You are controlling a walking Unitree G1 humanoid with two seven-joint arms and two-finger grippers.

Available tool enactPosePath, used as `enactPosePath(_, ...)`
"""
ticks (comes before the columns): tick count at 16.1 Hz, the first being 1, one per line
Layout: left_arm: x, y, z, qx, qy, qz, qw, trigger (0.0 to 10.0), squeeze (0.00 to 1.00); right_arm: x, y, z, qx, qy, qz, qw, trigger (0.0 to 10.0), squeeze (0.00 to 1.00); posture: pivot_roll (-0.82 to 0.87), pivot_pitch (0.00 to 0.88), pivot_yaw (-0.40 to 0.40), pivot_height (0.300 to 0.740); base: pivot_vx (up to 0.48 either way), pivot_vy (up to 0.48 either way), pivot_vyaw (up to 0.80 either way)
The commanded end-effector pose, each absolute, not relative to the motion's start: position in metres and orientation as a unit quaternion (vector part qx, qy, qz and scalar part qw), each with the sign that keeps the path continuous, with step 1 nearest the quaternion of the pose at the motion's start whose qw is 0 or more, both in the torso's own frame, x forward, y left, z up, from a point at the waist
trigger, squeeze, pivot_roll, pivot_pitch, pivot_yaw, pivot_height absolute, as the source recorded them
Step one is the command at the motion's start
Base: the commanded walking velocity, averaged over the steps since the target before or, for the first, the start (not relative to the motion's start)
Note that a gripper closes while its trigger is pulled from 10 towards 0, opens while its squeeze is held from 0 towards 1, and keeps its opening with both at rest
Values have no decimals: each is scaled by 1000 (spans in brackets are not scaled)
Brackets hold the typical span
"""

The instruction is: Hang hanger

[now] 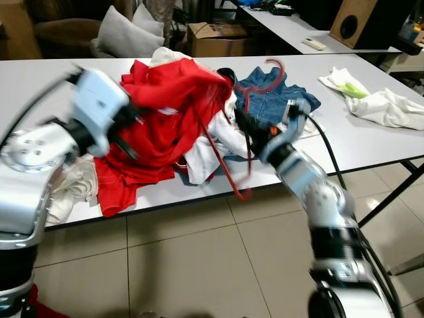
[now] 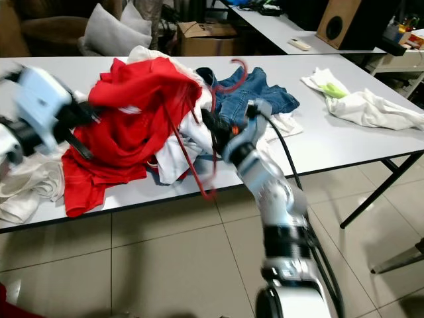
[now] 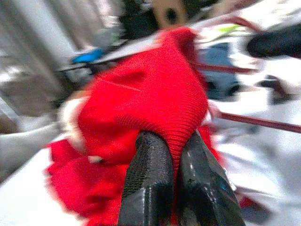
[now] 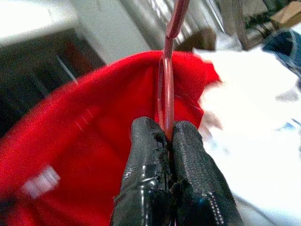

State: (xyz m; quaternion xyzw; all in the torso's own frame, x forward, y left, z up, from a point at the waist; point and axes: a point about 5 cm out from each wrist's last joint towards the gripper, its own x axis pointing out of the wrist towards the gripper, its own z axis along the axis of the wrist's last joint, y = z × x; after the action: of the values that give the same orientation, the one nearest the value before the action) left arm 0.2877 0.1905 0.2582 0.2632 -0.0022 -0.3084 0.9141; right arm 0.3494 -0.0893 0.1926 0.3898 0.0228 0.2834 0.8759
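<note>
Your right hand (image 1: 246,126) pinches the thin red hanger (image 1: 225,165) near the desk's (image 1: 371,142) front edge | left hand (image 3: 176,155) clamps the red garment (image 1: 165,112) lifted above the pile | hanger likely light, stiff, slick; cloth limp, snag-prone | open floor lies below the front edge, free room at the right end.

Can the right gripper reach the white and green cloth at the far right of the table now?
Probably not yet: the right gripper is shut on the red hanger, so it is occupied, though the table towards the white and green cloth looks open.
</note>
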Motion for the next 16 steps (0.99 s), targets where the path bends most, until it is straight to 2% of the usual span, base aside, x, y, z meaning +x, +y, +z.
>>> enactPosePath(1, 286, 173, 254, 271, 19, -363, 891, 627, 0, 356, -86, 201, 464, -3, 281, 840, 10000, 0, -8, 0, -82, 740, 0, 0, 0)
enactPosePath(4, 285, 144, 256, 261, 28, -434, 862, 431, 0, 362, -69, 202, 572, -3, 283, 770, 10000, 0, 10, 0, -76, 740, 0, 0, 0)
enactPosePath(6, 282, 137, 261, 260, 44, -463, 846, 353, 0, 369, -64, 200, 618, -6, 261, 741, 10000, 0, 21, 0, -73, 740, 0, 0, 0)
enactPosePath(10, 268, 125, 265, 238, 72, -535, 807, 667, 0, 374, -56, 202, 665, -8, 251, 703, 10000, 0, 48, 0, -79, 740, 0, 0, 0)
enactPosePath(11, 265, 120, 262, 238, 81, -552, 795, 1216, 0, 375, -53, 203, 684, -7, 250, 685, 10000, 0, 50, 0, -80, 740, 0, 0, 0)
enactPosePath(12, 266, 115, 255, 239, 91, -558, 789, 1373, 0, 376, -50, 206, 687, -7, 254, 681, 10000, 0, 46, 0, -77, 740, 0, 0, 0)
enactPosePath(13, 267, 112, 251, 236, 97, -561, 788, 902, 0, 376, -47, 207, 687, -8, 256, 680, 10000, 0, 46, 0, -77, 740, 0, 0, 0)
enactPosePath(16, 262, 103, 245, 229, 106, -581, 774, 510, 0, 379, -45, 210, 703, -9, 253, 665, 10000, 0, 38, 0, -78, 740, 0, 0, 0)
